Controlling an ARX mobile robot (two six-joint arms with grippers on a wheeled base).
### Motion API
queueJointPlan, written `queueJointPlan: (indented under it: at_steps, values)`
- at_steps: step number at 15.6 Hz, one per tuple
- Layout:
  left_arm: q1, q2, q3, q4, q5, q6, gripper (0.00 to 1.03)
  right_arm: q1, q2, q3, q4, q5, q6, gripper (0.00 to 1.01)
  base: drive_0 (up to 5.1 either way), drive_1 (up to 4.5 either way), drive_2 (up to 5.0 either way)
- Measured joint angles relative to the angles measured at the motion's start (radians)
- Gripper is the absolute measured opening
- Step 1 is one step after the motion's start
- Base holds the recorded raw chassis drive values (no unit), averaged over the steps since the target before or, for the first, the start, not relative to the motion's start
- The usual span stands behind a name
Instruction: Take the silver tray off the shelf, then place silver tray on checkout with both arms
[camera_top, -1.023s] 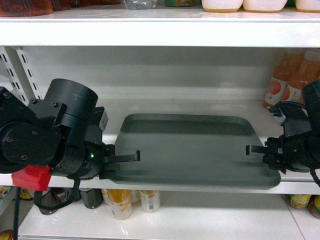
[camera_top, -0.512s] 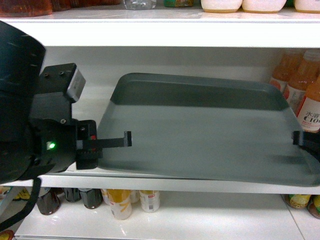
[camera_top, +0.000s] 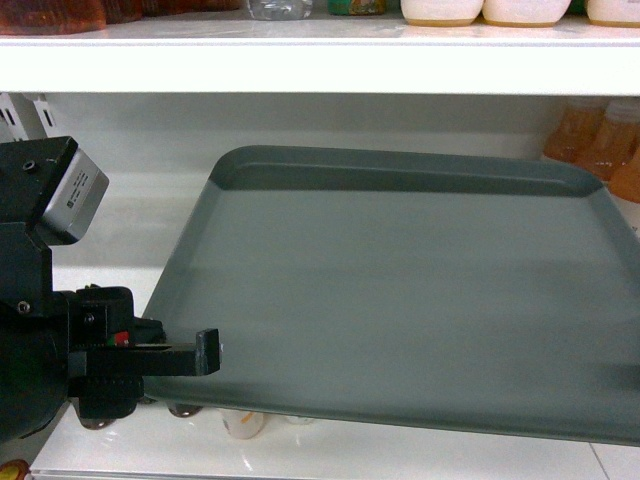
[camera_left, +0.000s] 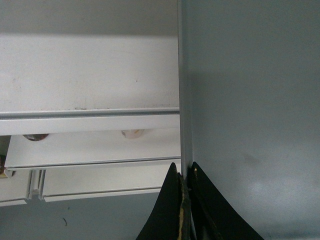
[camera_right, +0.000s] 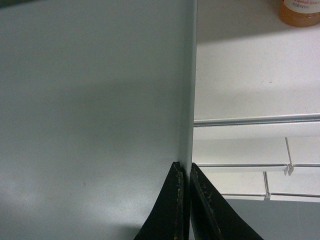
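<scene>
**Gripping the tray at both side rims**

Pinched shut on the silver tray (camera_top: 400, 300), the left gripper (camera_left: 186, 176) clamps its left rim, the right gripper (camera_right: 185, 171) its right rim. It fills the head view before the shelf (camera_top: 110, 240).

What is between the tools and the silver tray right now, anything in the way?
Nothing visible. The left tool is shut on the left rim of the silver tray, and the right tool is shut on its right rim. No checkout counter shows in any view, so that path cannot be judged.
</scene>
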Motion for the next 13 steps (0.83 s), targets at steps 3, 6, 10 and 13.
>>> queueJointPlan:
  at_steps: [3,6,10,13]
  values:
    - [0.001,0.003,0.0,0.005,0.0,0.0,0.03,0.0,0.006,0.003,0.003,0.0,0.0,0.03,0.1,-4.2,4.4]
    - [0.001,0.004,-0.001,0.005,-0.001,0.0,0.03,0.0,0.006,0.003,0.003,0.0,0.0,0.03,0.0,-4.25,4.3]
    - [0.001,0.003,-0.001,-0.004,-0.003,0.0,0.03,0.0,0.006,0.003,-0.004,-0.001,0.0,0.03,0.1,-4.23,4.4]
    - [0.001,0.005,-0.001,-0.006,-0.005,0.0,0.03,0.001,0.008,0.002,-0.006,-0.003,0.0,0.03,0.1,-4.25,4.4]
